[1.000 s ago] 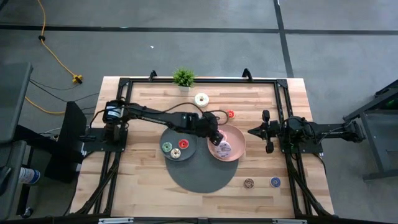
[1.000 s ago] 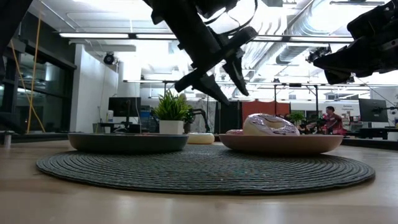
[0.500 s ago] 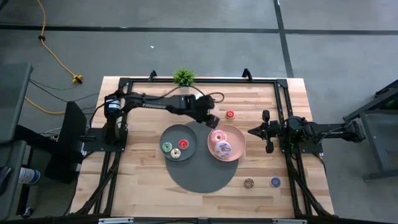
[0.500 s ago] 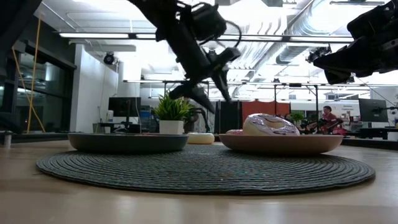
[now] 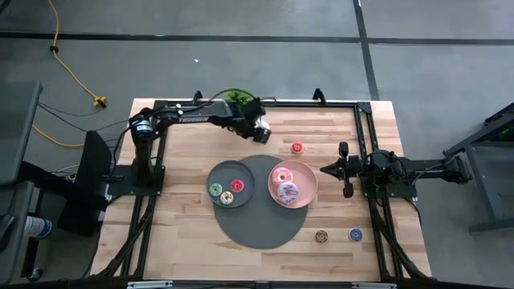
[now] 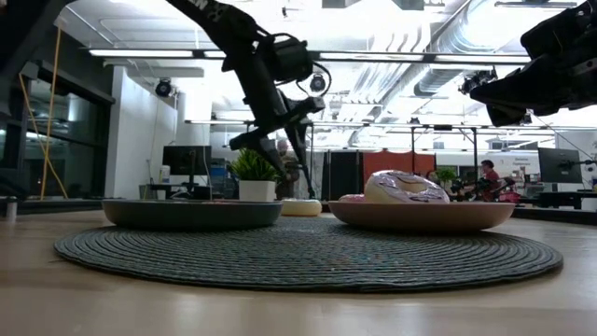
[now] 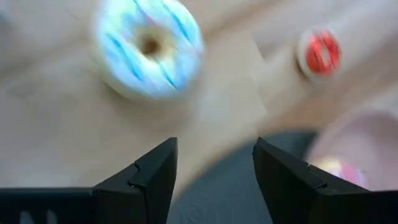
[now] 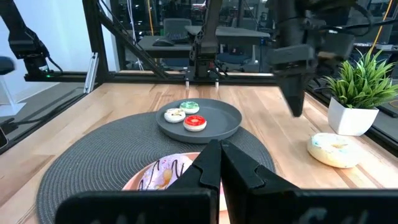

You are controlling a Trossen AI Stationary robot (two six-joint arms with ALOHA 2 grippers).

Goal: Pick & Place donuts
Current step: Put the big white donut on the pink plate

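Observation:
My left gripper (image 5: 261,131) (image 7: 214,146) hangs open above the far middle of the table. Nothing is between its fingers, and it covers the white donut in the high view. That white, blue-striped donut (image 7: 148,46) (image 8: 334,149) lies flat on the wood ahead of the fingertips. A tiny red donut (image 5: 297,148) (image 7: 321,53) lies to its right. The pink plate (image 5: 307,191) holds a pink donut (image 5: 281,176) and a purple one (image 5: 289,191). The grey plate (image 5: 225,170) holds three tiny donuts. My right gripper (image 5: 325,169) (image 8: 217,155) waits shut at the table's right.
Both plates stand on a round dark mat (image 5: 261,221). A small potted plant (image 8: 362,93) stands at the far edge, just behind the white donut. A brown donut (image 5: 321,236) and a blue donut (image 5: 355,234) lie near the front right. A black frame borders the table.
My left gripper has swung from above the pink plate toward the table's far edge. It now hangs over the white donut. It has stayed open and carries nothing. The donuts and plates have not moved.

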